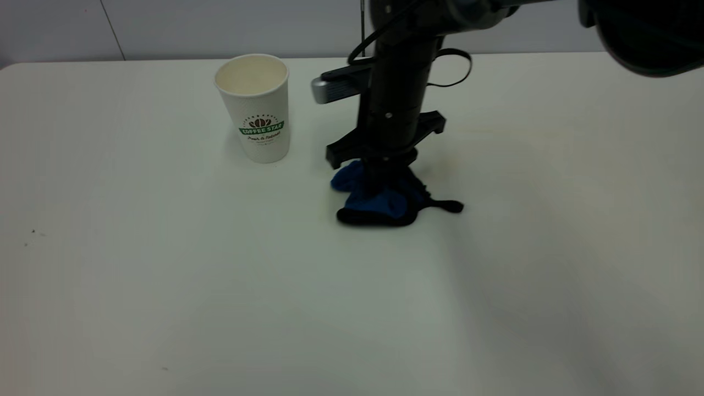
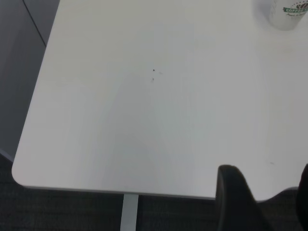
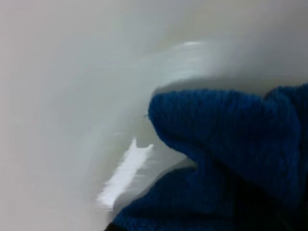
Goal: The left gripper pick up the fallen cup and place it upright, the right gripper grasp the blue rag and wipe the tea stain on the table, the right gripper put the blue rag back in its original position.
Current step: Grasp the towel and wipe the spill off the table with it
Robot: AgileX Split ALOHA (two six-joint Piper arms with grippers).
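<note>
The right gripper point(image 1: 385, 179) points straight down (arm near vertical), jaws hidden; the left gripper point(image 2: 262, 192) hangs high.

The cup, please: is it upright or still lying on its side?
Upright: the cup stands on its base on the table, open rim up.

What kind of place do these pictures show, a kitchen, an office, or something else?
Probably a lab or test room, not a kitchen: a bare white table against a plain panelled wall, nearly empty except for one paper cup and a blue rag, with the right gripper working on the rag.
</note>
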